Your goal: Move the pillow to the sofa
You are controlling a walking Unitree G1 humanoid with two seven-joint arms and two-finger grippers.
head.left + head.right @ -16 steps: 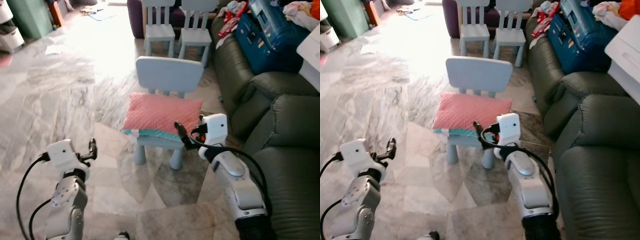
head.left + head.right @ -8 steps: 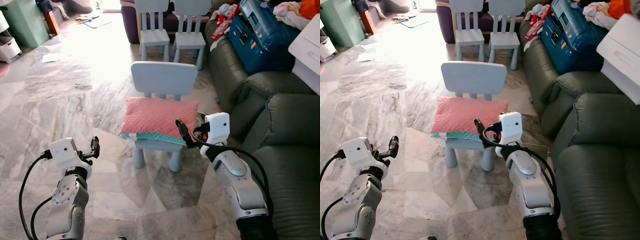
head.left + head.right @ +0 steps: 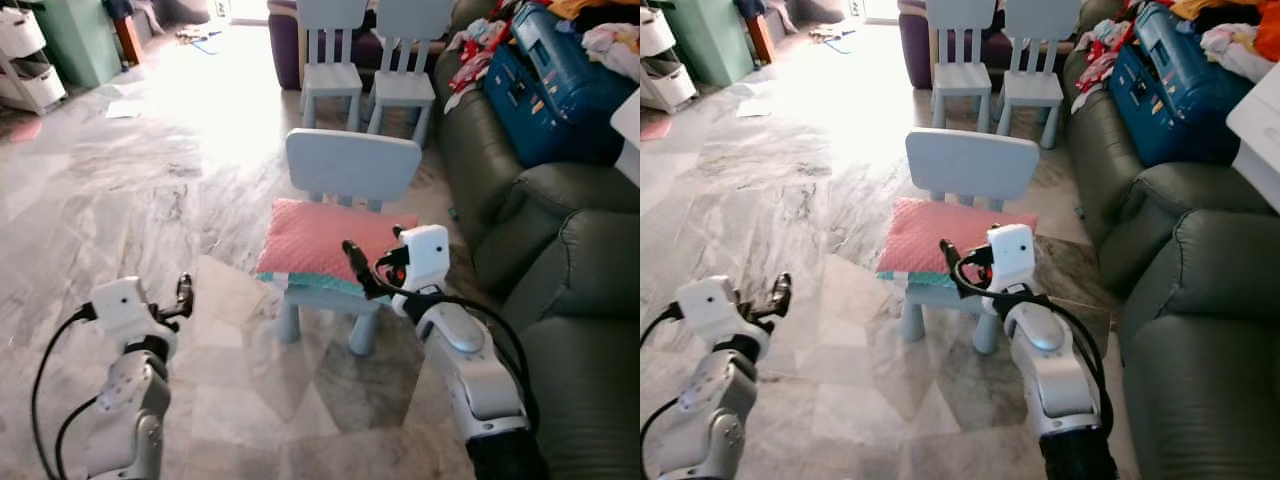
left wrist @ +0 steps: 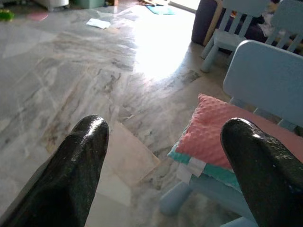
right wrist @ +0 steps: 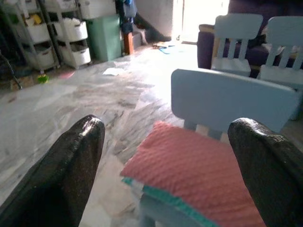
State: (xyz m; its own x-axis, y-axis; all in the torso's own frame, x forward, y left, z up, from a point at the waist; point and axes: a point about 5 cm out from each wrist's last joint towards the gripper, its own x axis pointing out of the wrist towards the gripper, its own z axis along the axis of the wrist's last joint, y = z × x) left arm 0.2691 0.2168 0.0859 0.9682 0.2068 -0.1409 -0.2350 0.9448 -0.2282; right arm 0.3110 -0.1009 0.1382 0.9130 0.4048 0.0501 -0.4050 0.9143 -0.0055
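A pink pillow (image 3: pixel 322 238) with a teal underside lies on the seat of a small light-blue chair (image 3: pixel 352 166). The dark green sofa (image 3: pixel 575 300) stands just right of the chair. My right gripper (image 3: pixel 356 268) is open and hovers at the pillow's near right edge. In the right wrist view the pillow (image 5: pixel 189 165) lies ahead between the two spread fingers (image 5: pixel 71 165). My left gripper (image 3: pixel 183 296) is open, high over the floor to the left of the chair and apart from it. From the left wrist view the pillow (image 4: pixel 222 142) sits off toward one finger.
Two more light-blue chairs (image 3: pixel 331 52) stand at the back. A blue suitcase (image 3: pixel 560 90) and loose clothes lie on the sofa's far end. White storage bins (image 3: pixel 30 62) are at the far left. Marble floor (image 3: pixel 130 200) stretches to the left.
The whole picture has shifted as the camera moved. Both grippers stay open, and the right one still hovers at the pillow's near edge.
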